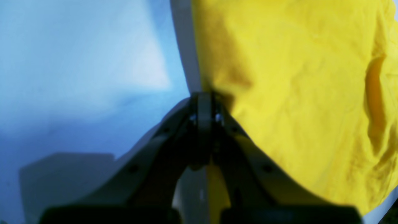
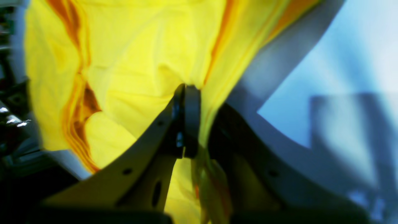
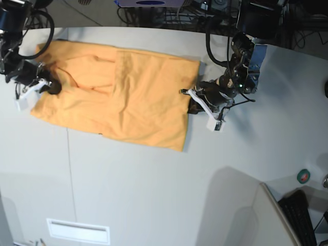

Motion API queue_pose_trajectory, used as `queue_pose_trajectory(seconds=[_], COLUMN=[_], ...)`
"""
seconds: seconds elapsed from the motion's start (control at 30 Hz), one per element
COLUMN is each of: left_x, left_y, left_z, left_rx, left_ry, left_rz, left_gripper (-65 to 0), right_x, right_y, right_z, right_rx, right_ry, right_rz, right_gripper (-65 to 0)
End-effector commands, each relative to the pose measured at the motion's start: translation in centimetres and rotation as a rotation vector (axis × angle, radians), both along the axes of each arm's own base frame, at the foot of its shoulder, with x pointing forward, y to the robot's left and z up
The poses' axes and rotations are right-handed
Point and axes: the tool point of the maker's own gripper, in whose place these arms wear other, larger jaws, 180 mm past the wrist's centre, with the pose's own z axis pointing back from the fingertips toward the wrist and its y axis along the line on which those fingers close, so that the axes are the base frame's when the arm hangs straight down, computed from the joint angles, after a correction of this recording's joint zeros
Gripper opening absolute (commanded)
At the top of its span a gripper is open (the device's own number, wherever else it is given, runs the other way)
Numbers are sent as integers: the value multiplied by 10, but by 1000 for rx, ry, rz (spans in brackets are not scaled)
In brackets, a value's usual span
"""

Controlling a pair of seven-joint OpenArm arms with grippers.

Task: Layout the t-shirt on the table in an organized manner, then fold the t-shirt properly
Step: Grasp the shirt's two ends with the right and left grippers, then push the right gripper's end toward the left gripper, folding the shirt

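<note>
T-shirt (image 3: 123, 92): long axis spans our two arms; left gripper (image 3: 190, 97) and right gripper (image 3: 51, 86) each clamped on opposite ends.

A robotics lab: cable bundles (image 3: 154, 13) crowd the far edge of a broad white table (image 3: 154, 195).

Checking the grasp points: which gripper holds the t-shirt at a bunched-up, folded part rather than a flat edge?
The right gripper: the t-shirt folds in deep creases around it. The left gripper pinches a smooth edge.
</note>
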Motion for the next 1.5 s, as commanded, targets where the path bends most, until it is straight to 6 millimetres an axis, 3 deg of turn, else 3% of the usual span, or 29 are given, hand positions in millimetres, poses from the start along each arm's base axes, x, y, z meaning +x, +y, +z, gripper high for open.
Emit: queue_pose_trajectory(seconds=[0.0,0.1,0.23,0.5,0.67,0.9,1.13,1.47], left_x=[-5,-2,-3,4,11,18,18,13], left_y=[5,4,-3,-43,-51,-52,-51,-54], left_z=[-6,-4,-4,0,5,10,10,8], left_rx=[41,39,37,20,12,6,9,7], left_ry=[37,29,29,16,0,-17,-15,-11], left_rz=[-12,-13,-35,-134,-145,-139,-139,-148], left_gripper=[-650,-650,-650,-650,-650,-650,-650,-650], right_x=[6,15,24,40,50,53,56,47], right_y=[-14,-6,23,79,112,146,185,229], right_z=[14,39,60,79,95,97,112,110], right_rx=[-48,-113,-156,-151,-142,-126,-113,-81], right_ry=[-38,-107,-145,-187,-238,-226,-250,-219], right_rz=[7,50,122,228,302,352,412,464], right_gripper=[-650,-650,-650,-650,-650,-650,-650,-650])
